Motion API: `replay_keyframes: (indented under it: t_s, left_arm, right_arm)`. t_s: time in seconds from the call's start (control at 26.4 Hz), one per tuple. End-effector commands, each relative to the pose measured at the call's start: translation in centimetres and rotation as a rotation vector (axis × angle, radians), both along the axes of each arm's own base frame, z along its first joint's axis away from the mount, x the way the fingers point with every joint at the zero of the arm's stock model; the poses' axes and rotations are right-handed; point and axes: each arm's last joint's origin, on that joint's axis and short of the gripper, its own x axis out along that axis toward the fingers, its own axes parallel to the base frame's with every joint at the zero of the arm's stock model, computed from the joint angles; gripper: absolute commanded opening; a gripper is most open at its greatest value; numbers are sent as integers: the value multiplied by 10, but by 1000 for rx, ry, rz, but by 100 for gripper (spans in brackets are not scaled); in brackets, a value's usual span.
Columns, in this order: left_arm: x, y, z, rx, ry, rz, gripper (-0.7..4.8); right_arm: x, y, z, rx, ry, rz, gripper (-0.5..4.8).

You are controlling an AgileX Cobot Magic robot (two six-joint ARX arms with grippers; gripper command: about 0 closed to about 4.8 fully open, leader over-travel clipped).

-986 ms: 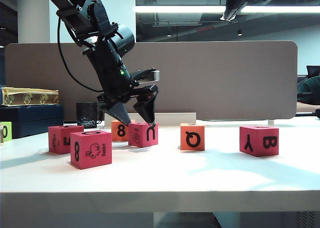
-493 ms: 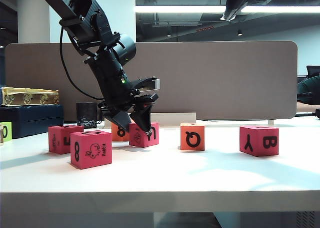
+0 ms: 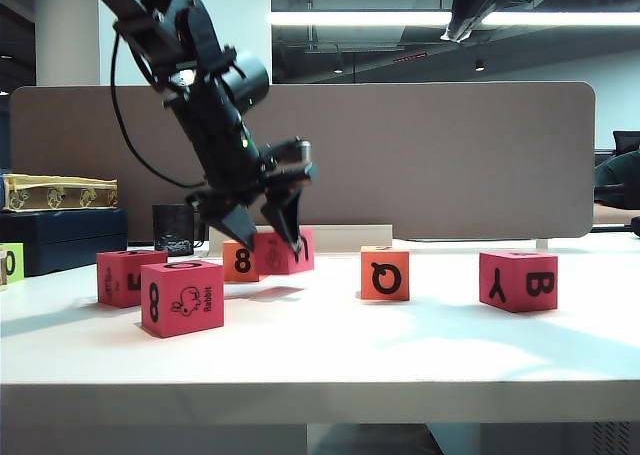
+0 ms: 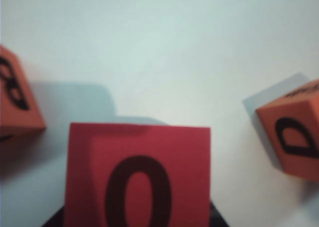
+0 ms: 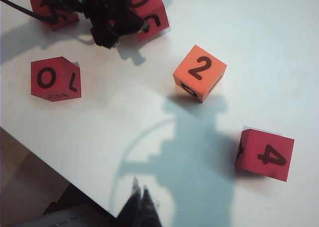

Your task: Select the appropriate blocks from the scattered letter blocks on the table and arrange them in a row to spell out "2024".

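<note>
My left gripper is shut on a magenta-pink block and holds it just off the table. In the left wrist view this block shows a black 0 and fills the space between the jaws. On the table stand the orange Q block, whose top reads 2, and the pink Y B block, whose top reads 4. A pink block stands at the left. My right gripper is shut and empty above the table's front edge.
The pink rabbit cube stands front left, and the orange 8 cube is right beside the held block. A lime-green block, a black cup and a dark box sit at the far left. A beige partition runs behind.
The left gripper's jaws closed on the pink block, which stood on the table, and raised it slightly while shifting a little left. The right gripper has stayed still.
</note>
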Motion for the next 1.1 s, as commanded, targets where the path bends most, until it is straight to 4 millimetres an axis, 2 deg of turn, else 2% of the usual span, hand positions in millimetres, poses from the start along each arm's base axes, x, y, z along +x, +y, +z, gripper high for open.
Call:
replay_keyframes:
  t_s: [0.04,0.23,0.49,0.8,1.1]
  left_arm:
    - [-6,2,15,-54,39,111,239]
    - [-21,-6,15,-55,161,212,236]
    - [-27,-25,16,-9,86,227,236]
    - [-28,-29,15,-64,125,345,236]
    - [-28,-30,5,-50,153,349,237]
  right_arm:
    - [0,0,3,7,-15,0,-2]
    - [0,0,3,6,-14,0,-2]
    - [0,0,2,6,-13,0,-2]
    - [-1,0,2,4,-7,1,-2]
    - [-1,0,2,4,-6,1,-2]
